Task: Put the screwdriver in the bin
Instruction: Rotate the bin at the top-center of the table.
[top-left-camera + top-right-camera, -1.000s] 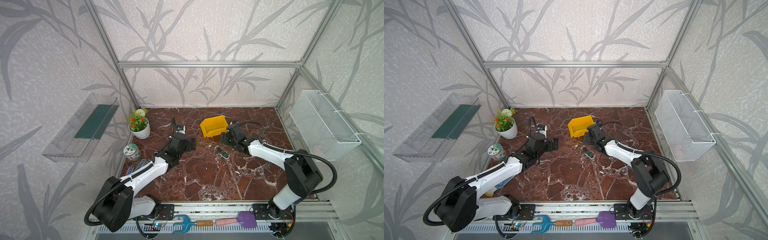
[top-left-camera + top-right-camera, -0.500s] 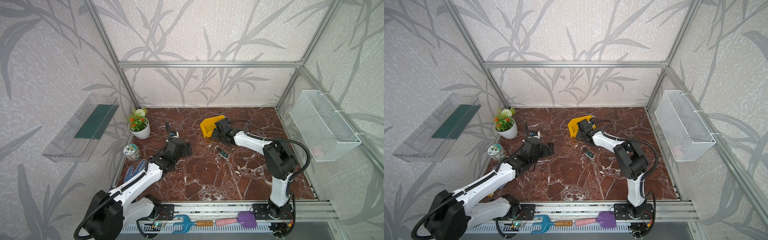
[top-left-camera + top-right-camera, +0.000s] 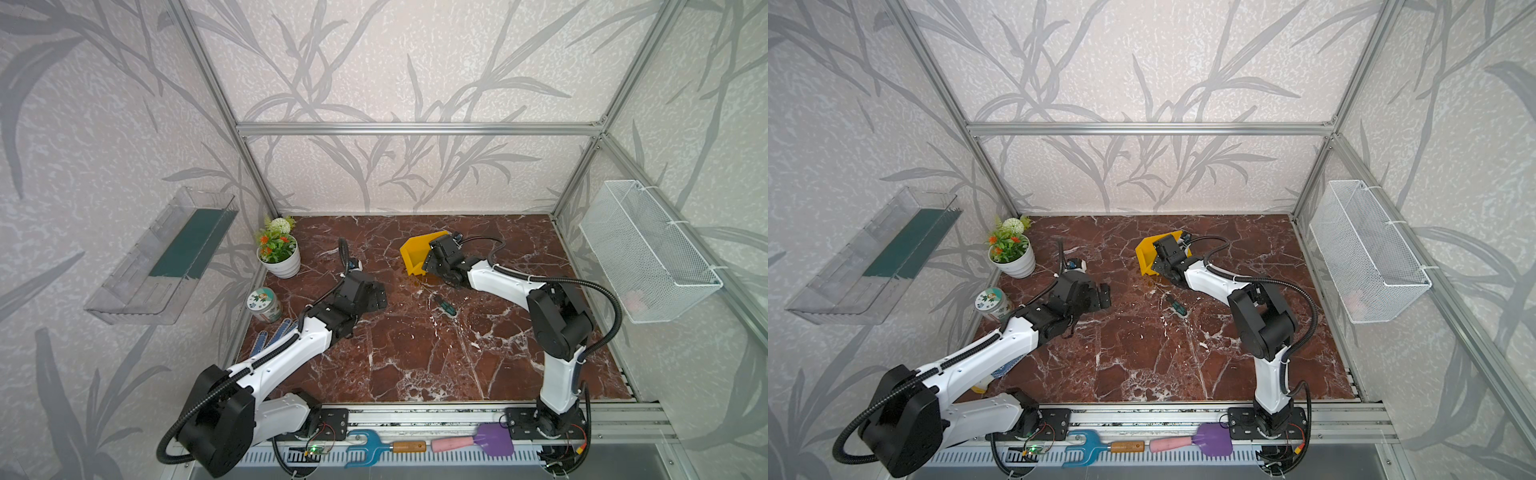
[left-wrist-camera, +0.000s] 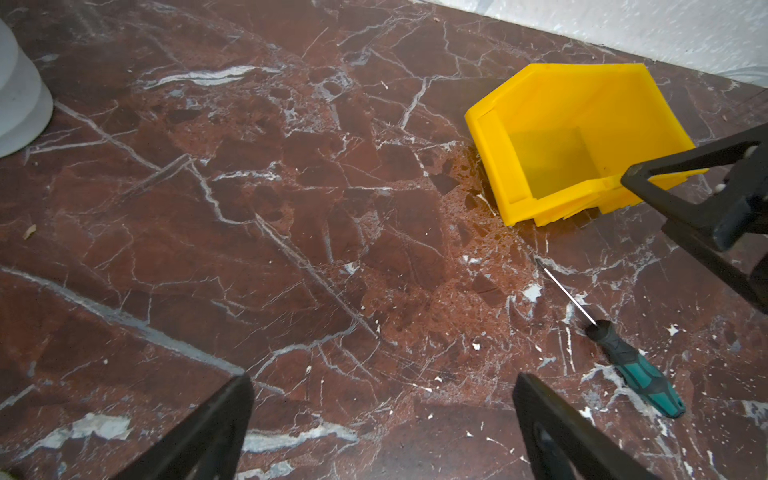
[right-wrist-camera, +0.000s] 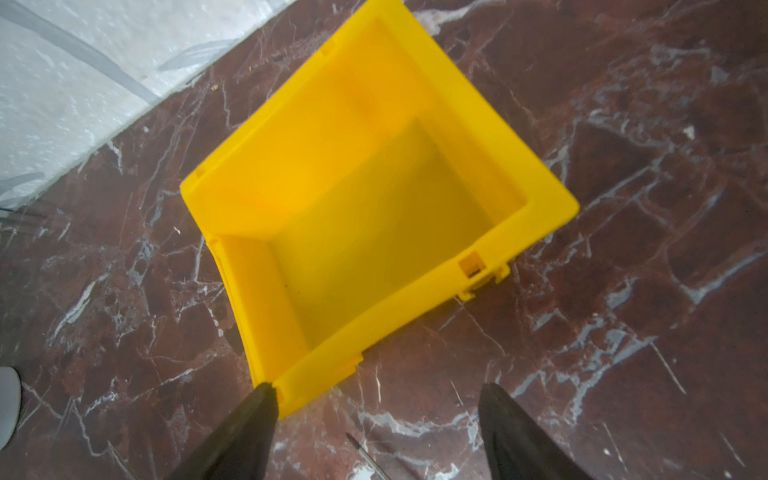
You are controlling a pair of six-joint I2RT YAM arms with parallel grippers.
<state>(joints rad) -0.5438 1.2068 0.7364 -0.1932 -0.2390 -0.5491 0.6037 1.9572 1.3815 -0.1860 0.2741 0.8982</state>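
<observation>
screwdriver (image 3: 445,304) lies flat on the surface (image 3: 415,353) just short of the bin (image 3: 412,257), shaft tip toward it, handle toward the robot; right pincer (image 5: 380,390), spread and empty over the bin's near edge, looks nearer than left pincer (image 4: 382,378), also spread and empty.

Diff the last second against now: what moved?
The right gripper swung in toward the bin, elbow folding inward. It is now at the rim, open, nothing grasped. The left gripper barely shifted, also open. The screwdriver and bin stayed put.
</observation>
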